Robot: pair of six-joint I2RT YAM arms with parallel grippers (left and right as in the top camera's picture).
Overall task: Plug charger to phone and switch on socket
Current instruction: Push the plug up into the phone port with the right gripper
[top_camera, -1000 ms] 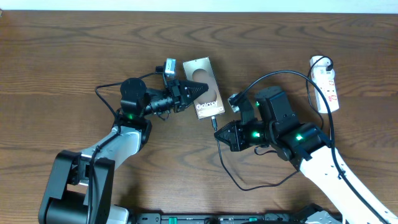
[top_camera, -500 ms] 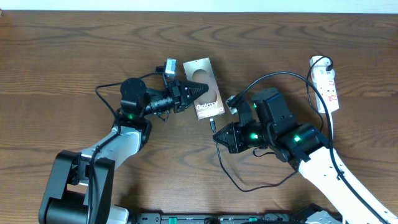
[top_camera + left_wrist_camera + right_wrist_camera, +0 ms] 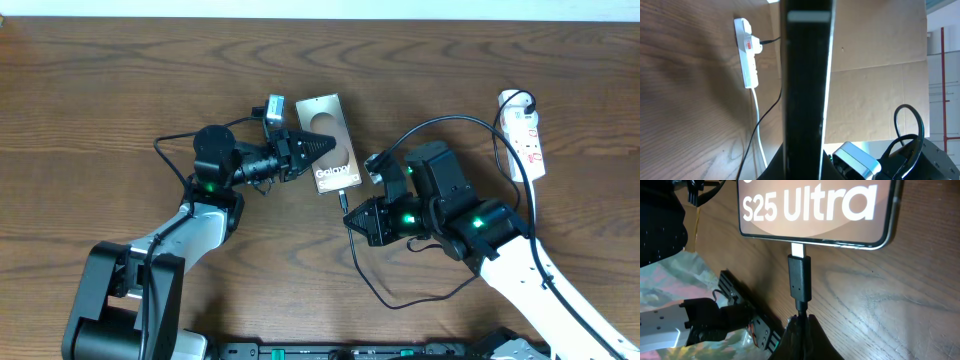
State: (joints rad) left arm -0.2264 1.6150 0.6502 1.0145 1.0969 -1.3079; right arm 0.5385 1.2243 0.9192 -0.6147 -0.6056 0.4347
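The phone (image 3: 333, 150) is held up off the table, tilted; its "S25 Ultra" lettering shows in the right wrist view (image 3: 815, 205). My left gripper (image 3: 312, 146) is shut on the phone's left long edge. In the left wrist view the phone is a dark edge-on slab (image 3: 805, 85). My right gripper (image 3: 353, 214) is shut on the charger cable just behind its connector (image 3: 799, 280). The connector's silver tip meets the port in the phone's lower edge. The cable (image 3: 440, 122) loops back to a black plug (image 3: 522, 101) in the white socket (image 3: 524, 140). The socket also shows in the left wrist view (image 3: 746, 55).
The charger's slack (image 3: 400, 300) loops on the table under my right arm. The socket's white cord (image 3: 759, 135) runs under my right arm. A small grey-and-white camera block (image 3: 271, 107) sits by my left gripper. The table's far edge is along the top.
My right gripper has held still by the phone's lower edge with the connector. The left gripper and the phone have not moved.
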